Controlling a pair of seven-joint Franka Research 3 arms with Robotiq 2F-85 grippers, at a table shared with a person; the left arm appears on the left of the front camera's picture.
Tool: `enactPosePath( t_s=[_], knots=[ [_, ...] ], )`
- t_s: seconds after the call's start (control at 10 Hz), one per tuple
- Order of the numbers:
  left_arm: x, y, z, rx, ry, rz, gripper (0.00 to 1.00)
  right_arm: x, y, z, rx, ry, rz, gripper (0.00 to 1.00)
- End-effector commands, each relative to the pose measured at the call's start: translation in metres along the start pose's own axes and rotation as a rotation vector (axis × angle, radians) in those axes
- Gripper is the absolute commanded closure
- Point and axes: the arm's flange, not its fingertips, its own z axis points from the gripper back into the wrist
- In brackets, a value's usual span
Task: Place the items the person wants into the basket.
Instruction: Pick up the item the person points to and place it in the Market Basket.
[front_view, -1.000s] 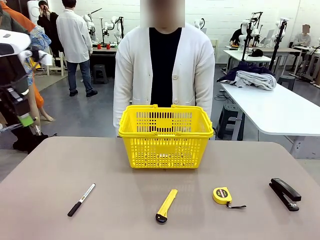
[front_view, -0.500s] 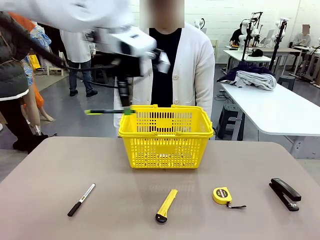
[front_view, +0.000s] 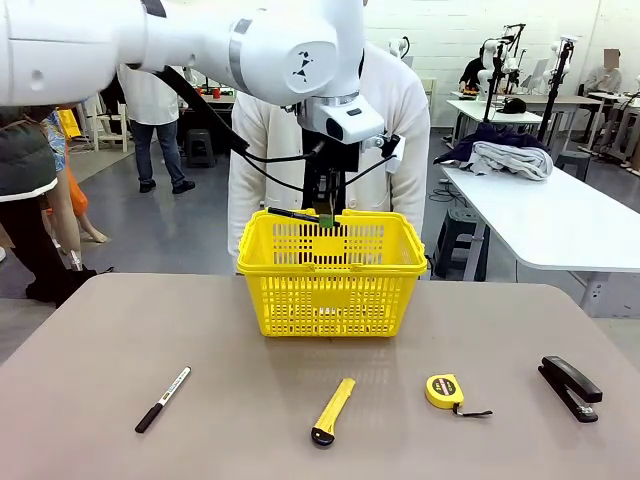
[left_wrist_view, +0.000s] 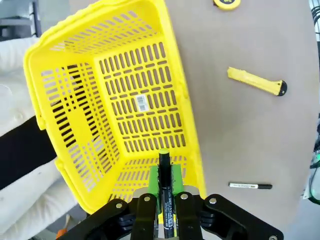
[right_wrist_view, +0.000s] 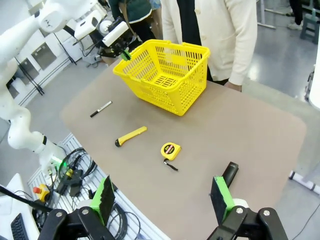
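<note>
My left gripper (front_view: 322, 214) hangs over the back rim of the yellow basket (front_view: 332, 275), shut on the black marker with a yellow end (front_view: 293, 213), which lies level. In the left wrist view the marker (left_wrist_view: 165, 197) sits between the green pads (left_wrist_view: 153, 177), above the inside of the basket (left_wrist_view: 125, 107). On the table lie the white and black marker (front_view: 163, 399) and the yellow tape measure (front_view: 445, 390). The person (front_view: 400, 130) stands behind the basket, largely hidden by the arm. My right gripper (right_wrist_view: 162, 197) is open, high above the table's near edge.
A yellow utility knife (front_view: 332, 410) lies front centre and a black stapler (front_view: 570, 387) at the right. From the right wrist I see the basket (right_wrist_view: 162, 75), knife (right_wrist_view: 131, 136), tape measure (right_wrist_view: 170, 150) and stapler (right_wrist_view: 227, 175).
My left arm has swung in from the far left, carrying the yellow-ended marker rightward to above the basket. The things on the table have not moved.
</note>
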Motion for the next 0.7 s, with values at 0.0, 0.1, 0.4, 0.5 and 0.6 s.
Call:
enactPosePath(
  t_s=[0.0, 0.1, 0.4, 0.5, 0.6],
  knots=[
    [0.0, 0.038, 0.0, -0.075, -0.032, 0.0, 0.89, 0.001, 0.0, -0.002, 0.022, -0.016, 0.012, 0.0],
    [-0.003, 0.054, -0.006, -0.106, -0.042, 0.034, 0.89, 0.001, 0.0, -0.002, 0.022, -0.016, 0.012, 0.0],
    [-0.014, 0.042, -0.02, -0.071, -0.024, 0.046, 0.89, 0.001, 0.0, -0.002, 0.022, -0.016, 0.012, 0.0],
    [-0.014, 0.042, -0.02, -0.071, -0.024, 0.046, 0.89, 0.001, 0.0, -0.002, 0.022, -0.016, 0.012, 0.0],
    [-0.014, 0.042, -0.02, -0.071, -0.024, 0.046, 0.89, 0.001, 0.0, -0.002, 0.022, -0.016, 0.012, 0.0]
  ],
)
